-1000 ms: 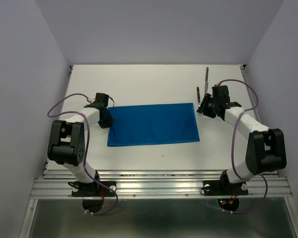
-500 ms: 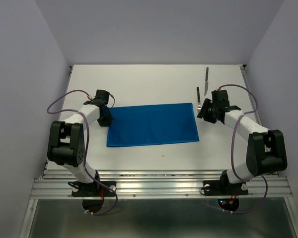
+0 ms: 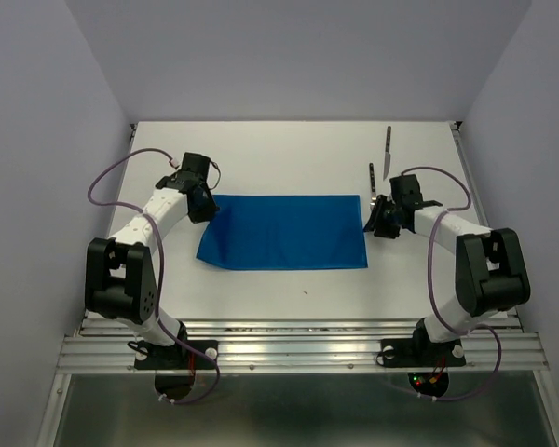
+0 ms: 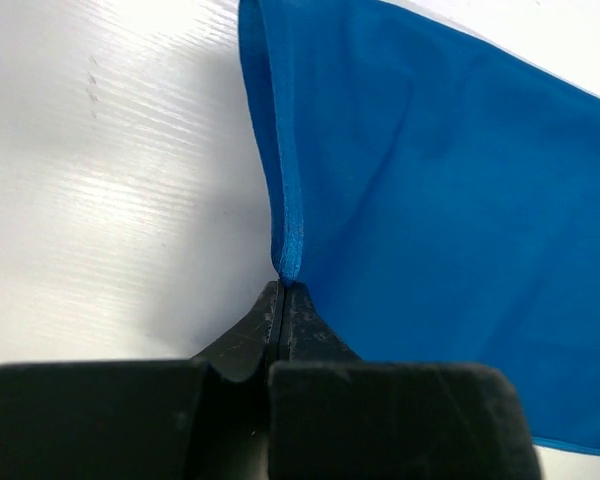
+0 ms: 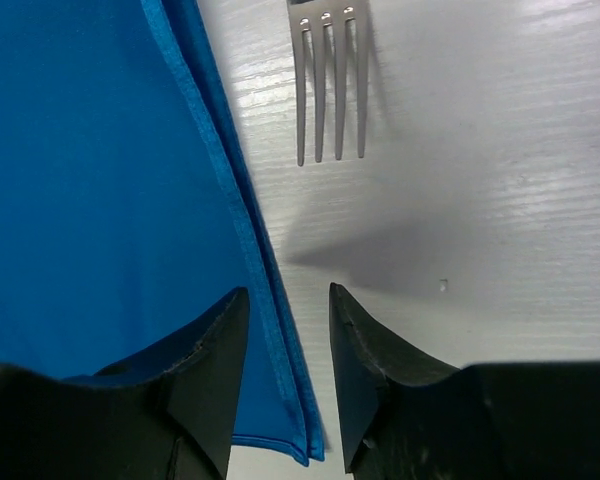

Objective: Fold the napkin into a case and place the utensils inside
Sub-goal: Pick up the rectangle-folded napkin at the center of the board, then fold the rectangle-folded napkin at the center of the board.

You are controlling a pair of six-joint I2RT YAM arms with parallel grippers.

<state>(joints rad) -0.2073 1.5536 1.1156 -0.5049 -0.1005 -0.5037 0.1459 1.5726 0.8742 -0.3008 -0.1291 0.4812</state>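
Note:
The blue napkin (image 3: 284, 231) lies on the white table as a folded rectangle. My left gripper (image 3: 205, 207) is at its left edge, shut on the napkin's hem (image 4: 285, 240), which rises to the tips (image 4: 283, 286). At the napkin's right edge is my right gripper (image 3: 376, 223). It is open (image 5: 285, 296), and the doubled hem (image 5: 265, 300) runs between its fingers untouched. The fork (image 3: 372, 180) lies just beyond it, tines (image 5: 330, 90) pointing at the gripper. The knife (image 3: 388, 152) lies farther back.
The table (image 3: 289, 154) is walled at the back and on both sides. The fork and knife lie at the far right, close to my right arm (image 3: 447, 228). Both arms' cables (image 3: 121, 177) loop above the table.
My left gripper has shut on the napkin's left hem and drawn it slightly away, skewing that edge. My right gripper has moved in to straddle the right edge.

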